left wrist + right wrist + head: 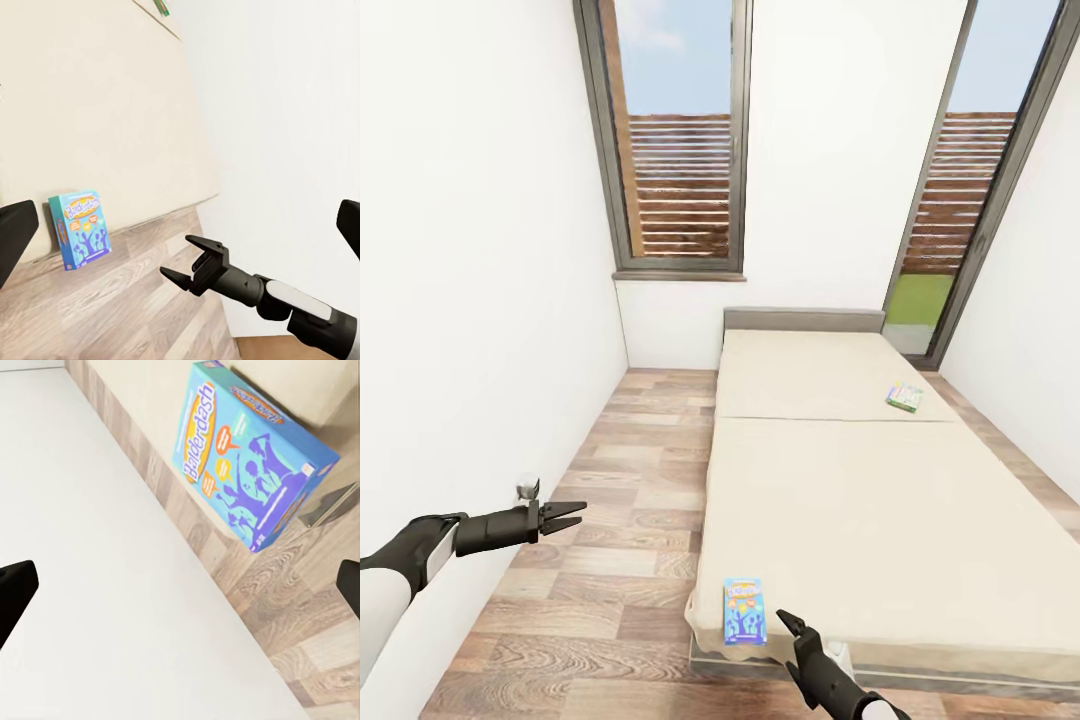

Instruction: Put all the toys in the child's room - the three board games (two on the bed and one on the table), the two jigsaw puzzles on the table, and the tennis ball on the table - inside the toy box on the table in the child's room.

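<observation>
**Board games on bed, both grippers empty**

Bed (840, 500): cream pads, between white walls. Windows (678, 140) behind. Blue board game (744, 611) at near left corner, overhanging edge. Pale green board game (904, 398) far right side. Left gripper (565, 517) over floor (590, 560), jaws apart. Right gripper (792, 630) just beside blue box, jaws apart.

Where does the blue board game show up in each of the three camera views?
Head view: blue board game at the bed's near corner, bottom centre.
Left wrist view: blue board game, lower left, at the bed's edge.
Right wrist view: blue board game, upper right, large.
Shared landmark: the wood-plank floor beside it.
</observation>
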You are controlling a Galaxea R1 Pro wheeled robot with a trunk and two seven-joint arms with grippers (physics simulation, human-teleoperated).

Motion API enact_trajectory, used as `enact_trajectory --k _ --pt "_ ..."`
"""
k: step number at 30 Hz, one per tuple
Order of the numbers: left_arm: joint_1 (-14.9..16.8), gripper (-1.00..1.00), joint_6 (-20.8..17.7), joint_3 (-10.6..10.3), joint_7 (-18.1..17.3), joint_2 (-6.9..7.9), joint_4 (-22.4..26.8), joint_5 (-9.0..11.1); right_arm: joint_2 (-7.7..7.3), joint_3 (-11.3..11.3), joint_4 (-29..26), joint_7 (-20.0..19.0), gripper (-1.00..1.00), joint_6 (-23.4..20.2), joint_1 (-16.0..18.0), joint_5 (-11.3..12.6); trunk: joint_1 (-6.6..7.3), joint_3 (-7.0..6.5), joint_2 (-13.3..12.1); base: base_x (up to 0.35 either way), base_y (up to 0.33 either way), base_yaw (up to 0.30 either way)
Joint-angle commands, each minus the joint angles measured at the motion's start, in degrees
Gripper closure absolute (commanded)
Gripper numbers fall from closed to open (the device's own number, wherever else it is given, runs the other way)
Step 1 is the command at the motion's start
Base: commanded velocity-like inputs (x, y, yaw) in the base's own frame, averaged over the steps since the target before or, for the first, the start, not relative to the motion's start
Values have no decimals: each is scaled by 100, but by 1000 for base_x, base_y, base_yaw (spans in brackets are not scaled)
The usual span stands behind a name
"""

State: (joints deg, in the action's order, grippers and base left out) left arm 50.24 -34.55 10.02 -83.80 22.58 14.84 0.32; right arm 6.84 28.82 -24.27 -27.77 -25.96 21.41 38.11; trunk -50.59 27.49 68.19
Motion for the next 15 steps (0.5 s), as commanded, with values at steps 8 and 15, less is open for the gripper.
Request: enact_trajectory --k 8,15 --pt "4 -100 -60 7 -29 1 0 3 17 29 -3 0 -100 -49 4 19 -176 150 326 0 0 0" --pt "4 -100 -60 7 -29 5 -2 3 34 20 -4 0 -100 -43 4 13 -330 276 607 0 0 0"
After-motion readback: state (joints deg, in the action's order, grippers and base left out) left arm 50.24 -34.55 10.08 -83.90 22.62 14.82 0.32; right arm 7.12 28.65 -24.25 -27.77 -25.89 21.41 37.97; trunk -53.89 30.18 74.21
